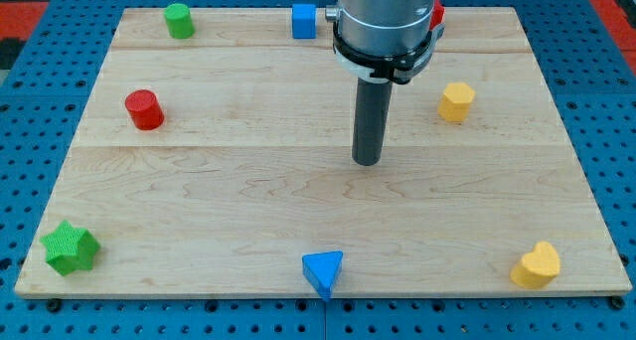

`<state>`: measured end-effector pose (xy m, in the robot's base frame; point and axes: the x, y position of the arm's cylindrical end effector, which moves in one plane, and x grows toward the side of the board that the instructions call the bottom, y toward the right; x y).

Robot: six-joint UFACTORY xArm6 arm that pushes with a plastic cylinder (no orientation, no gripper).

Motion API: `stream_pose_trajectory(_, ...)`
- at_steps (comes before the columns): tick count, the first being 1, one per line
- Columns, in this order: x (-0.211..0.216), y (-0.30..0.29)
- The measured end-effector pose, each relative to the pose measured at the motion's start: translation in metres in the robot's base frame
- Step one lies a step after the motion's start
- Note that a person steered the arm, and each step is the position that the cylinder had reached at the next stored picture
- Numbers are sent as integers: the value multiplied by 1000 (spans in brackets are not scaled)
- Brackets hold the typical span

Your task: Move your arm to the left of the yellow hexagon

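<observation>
The arm's grey housing ran off the view's top, and it covered most of a red block at the board's far edge, so only a sliver showed and its shape could not be made out. The blue cube stood just beside the housing on the view's left, uncovered.

The yellow hexagon sat toward the view's upper right on the wooden board, a stubby six-sided piece standing upright with its flat face up. My tip rested on the board to the view's left of it and somewhat lower, well apart from it and touching no block. The rod had no fingers to open or close; it was a plain dark rod.

Elsewhere stood a green cylinder, a red cylinder, a green star, a blue triangle and a yellow heart.
</observation>
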<state>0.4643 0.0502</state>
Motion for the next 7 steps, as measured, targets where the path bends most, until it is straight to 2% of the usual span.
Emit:
stream_pose_trajectory(2, -1, -1)
stream_pose_trajectory(3, -66, 1)
stream_pose_trajectory(7, -76, 1)
